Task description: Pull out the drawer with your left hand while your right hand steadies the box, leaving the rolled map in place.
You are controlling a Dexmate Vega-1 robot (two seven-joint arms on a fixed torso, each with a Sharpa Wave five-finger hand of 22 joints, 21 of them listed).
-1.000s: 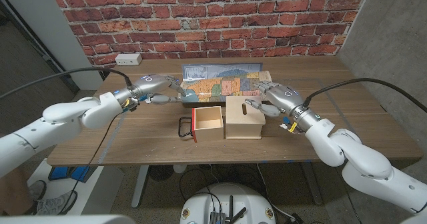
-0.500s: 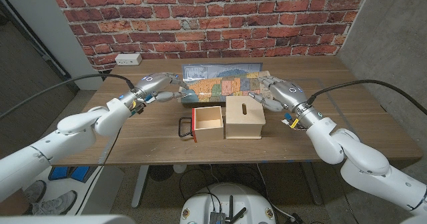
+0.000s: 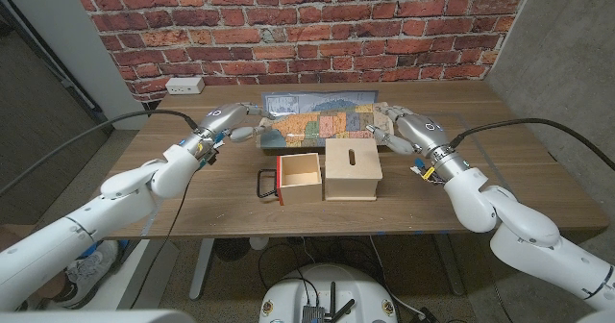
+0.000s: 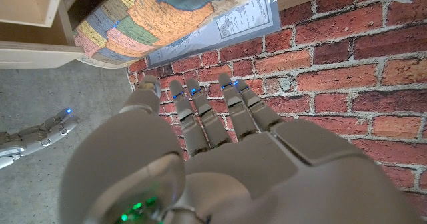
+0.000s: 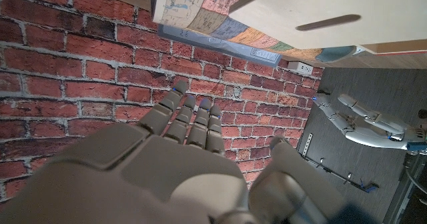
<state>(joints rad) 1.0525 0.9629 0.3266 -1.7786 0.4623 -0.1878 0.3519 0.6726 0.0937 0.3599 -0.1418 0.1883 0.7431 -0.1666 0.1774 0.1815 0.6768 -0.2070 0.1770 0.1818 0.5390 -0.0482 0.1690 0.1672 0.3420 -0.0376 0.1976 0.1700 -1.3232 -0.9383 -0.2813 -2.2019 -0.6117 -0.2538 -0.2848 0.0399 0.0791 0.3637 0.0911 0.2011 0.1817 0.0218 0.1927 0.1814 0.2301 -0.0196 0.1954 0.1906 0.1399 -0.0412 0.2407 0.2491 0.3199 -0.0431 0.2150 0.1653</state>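
Wooden box point(image 3: 353, 169) sits mid-tabletop point(image 3: 500, 160), its drawer point(image 3: 299, 176) pulled out at nine o'clock, rolled map point(image 3: 320, 123) at twelve. Left robot hand point(image 3: 229, 124) and right robot hand point(image 3: 404, 131) hover spread, holding nothing.

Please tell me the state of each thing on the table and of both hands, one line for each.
drawer: pulled out of the box, empty.
box: upright, slot on top, not held.
rolled map: partly unrolled, behind the box.
left hand: part open, holding nothing.
right hand: open, off the box.
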